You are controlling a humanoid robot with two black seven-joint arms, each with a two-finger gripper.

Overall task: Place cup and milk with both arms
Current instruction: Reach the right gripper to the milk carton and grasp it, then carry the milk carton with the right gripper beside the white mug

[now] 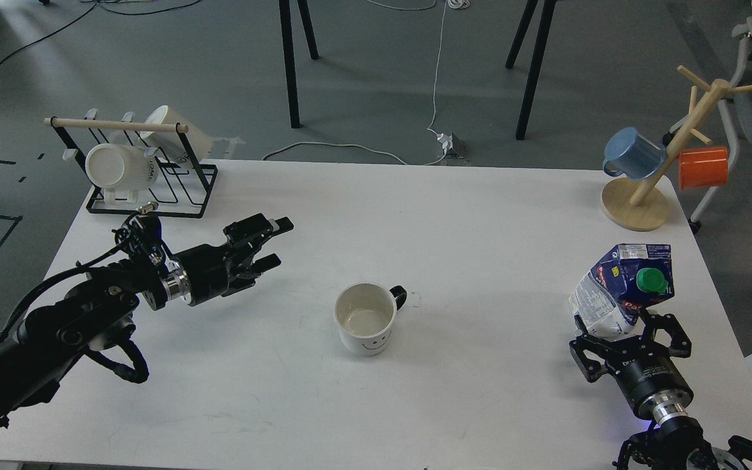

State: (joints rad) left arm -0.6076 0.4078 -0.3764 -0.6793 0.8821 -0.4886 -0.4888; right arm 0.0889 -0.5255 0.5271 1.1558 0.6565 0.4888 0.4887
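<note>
Beside gaping left jaws (276, 243), smiley cup (365, 318); right jaws (624, 326) around milk (621, 290).

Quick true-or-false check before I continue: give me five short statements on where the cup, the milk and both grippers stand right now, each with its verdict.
1. The cup stands upright on the table. True.
2. The left gripper is shut on the cup. False: it is open, off to the cup's left, not touching it.
3. The right gripper has its fingers around the base of the milk. True.
4. The milk's green cap is missing. False: the cap is on.
5. The blue mug sits on the table beside the cup. False: it hangs on the wooden mug tree at the far right.
</note>
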